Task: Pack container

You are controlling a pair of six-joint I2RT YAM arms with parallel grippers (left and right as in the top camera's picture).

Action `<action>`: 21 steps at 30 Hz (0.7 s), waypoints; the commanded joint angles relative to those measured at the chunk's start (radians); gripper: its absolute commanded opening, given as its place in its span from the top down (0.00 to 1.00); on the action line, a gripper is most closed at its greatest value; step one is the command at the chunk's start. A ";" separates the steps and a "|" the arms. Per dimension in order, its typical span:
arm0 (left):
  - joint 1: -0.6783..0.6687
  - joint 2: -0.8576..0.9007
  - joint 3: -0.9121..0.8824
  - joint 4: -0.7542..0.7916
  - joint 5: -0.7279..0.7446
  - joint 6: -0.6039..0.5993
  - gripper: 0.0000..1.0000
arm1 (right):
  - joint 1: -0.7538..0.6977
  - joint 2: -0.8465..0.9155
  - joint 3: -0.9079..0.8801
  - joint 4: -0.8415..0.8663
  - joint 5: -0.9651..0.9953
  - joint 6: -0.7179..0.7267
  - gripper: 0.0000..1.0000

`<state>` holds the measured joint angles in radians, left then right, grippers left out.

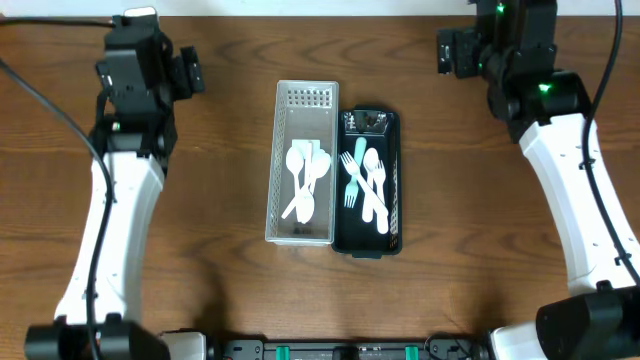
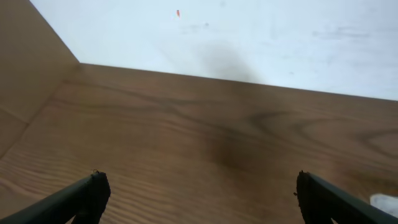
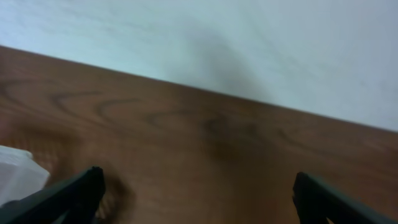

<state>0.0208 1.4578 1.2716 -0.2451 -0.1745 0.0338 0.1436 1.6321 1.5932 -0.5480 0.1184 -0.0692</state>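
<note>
Cutlery fills both bins in the overhead view: white plastic spoons [image 1: 305,180] lie crossed in a white tray [image 1: 300,98] with a perforated far end, and forks [image 1: 375,185], one teal [image 1: 352,170] and the rest white, lie in a black container [image 1: 392,180] with rounded corners that sits touching the tray's right side, mid-table. No loose pieces show on the wood-grain table [image 1: 220,280], so packing looks done or close to it; whether a lid is still due I cannot tell, as none is in sight. The left gripper [image 1: 192,72] hangs at the far left and the right gripper [image 1: 445,50] at the far right, both well apart from the bins. In the left wrist view, dark matte fingers [image 2: 93,190] stand spread wide with only bare brown grain between them and a pale wall [image 2: 249,37] beyond; a small white scrap [image 2: 385,202] shows at the near right, too little to name. In the right wrist view, fingers [image 3: 87,186] are likewise far apart and hold nothing, over smooth, blurred wood, with a blurred white shape [image 3: 18,174] at the left edge, perhaps a bin corner.
</note>
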 commanded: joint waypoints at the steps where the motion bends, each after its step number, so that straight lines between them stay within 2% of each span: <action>1: 0.001 -0.100 -0.098 0.055 0.035 0.018 0.02 | -0.030 -0.061 -0.056 -0.009 0.012 0.012 0.01; 6: -0.010 -0.271 -0.358 0.237 0.036 0.019 0.02 | -0.060 -0.232 -0.265 0.075 0.013 0.009 0.01; 10: -0.042 -0.445 -0.539 0.296 0.036 0.019 0.02 | -0.067 -0.457 -0.480 0.141 0.011 0.017 0.01; 14: -0.100 -0.665 -0.661 0.274 0.035 0.019 0.02 | -0.043 -0.724 -0.682 0.154 0.012 0.107 0.01; 21: -0.164 -1.069 -0.762 0.068 0.032 0.019 0.02 | 0.002 -1.209 -0.975 0.044 0.028 0.113 0.01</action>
<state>-0.1314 0.5140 0.5316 -0.1310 -0.1375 0.0391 0.1280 0.5518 0.7097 -0.4686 0.1326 0.0151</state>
